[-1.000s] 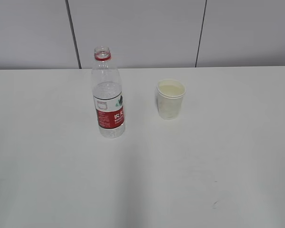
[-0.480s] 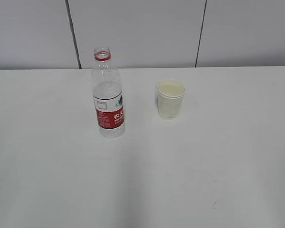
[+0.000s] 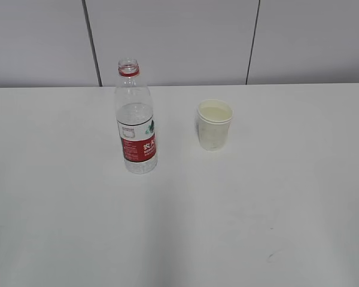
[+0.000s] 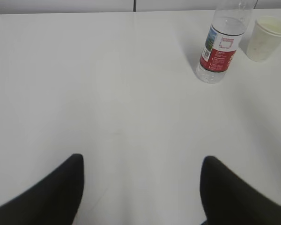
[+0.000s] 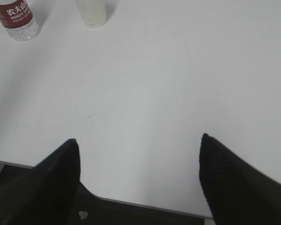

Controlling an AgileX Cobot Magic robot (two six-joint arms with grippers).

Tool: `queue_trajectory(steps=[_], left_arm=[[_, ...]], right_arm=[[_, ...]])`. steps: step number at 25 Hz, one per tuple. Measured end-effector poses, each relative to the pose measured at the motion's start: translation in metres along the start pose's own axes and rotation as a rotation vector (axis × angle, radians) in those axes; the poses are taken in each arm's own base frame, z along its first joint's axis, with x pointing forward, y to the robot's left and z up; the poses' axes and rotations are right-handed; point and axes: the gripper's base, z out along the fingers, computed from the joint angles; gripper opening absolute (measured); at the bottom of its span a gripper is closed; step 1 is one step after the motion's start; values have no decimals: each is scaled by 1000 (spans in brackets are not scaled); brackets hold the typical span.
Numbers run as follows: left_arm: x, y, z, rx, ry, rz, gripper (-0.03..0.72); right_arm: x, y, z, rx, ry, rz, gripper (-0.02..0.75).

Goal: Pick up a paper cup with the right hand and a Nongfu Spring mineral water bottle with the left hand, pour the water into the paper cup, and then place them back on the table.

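The capless Nongfu Spring mineral water bottle [image 3: 136, 119] stands upright on the white table [image 3: 239, 215], its red-and-white label facing front, with clear water [image 3: 134, 113] inside. To its right stands the off-white paper cup [image 3: 215, 124], apart from it. Neither arm shows in the exterior view. In the left wrist view my left gripper [image 4: 141, 161] is open and empty, far short of the bottle [image 4: 220, 49] and cup [image 4: 267, 38] at upper right. My right gripper [image 5: 138, 140] is open and empty near the table's front edge; the bottle's base [image 5: 18, 18] and the cup [image 5: 91, 13] sit at upper left.
A grey panelled wall [image 3: 179, 42] rises behind the table's back edge. Small dark scuff marks [image 3: 270, 257] dot the tabletop near the front right. The table's front edge [image 5: 154, 205] runs just under the right gripper.
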Motion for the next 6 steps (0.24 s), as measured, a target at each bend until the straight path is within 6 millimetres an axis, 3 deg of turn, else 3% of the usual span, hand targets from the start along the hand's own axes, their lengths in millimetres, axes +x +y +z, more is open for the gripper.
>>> queue_trajectory(steps=[6], left_arm=[[0, 0, 0, 0, 0, 0, 477]], right_arm=[[0, 0, 0, 0, 0, 0, 587]])
